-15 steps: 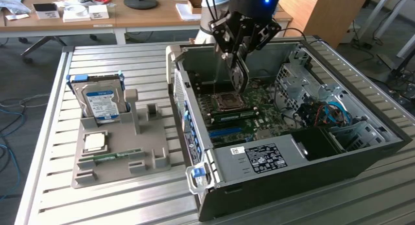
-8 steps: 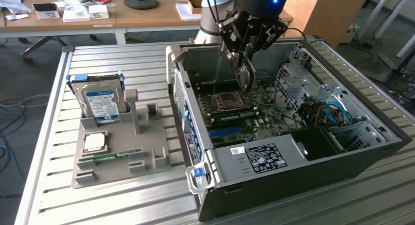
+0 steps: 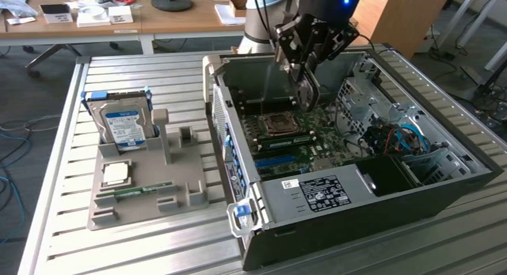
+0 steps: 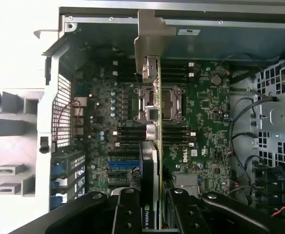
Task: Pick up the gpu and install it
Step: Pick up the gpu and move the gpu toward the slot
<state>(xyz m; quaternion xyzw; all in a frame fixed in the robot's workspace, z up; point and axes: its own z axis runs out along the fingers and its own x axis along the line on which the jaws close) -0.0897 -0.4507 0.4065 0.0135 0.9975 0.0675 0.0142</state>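
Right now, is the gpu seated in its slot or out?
Out: the hand holds the gpu edge-on above the motherboard, inside the open case.

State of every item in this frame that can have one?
Thin green-black gpu card with silver bracket: held edge-on above green motherboard.
Black gripper: shut on the gpu card.
Black computer case: on its side, open.
Silver hard drive, blue-white label: upright in grey holder.
Narrow green RAM stick: on its long edge in holder.
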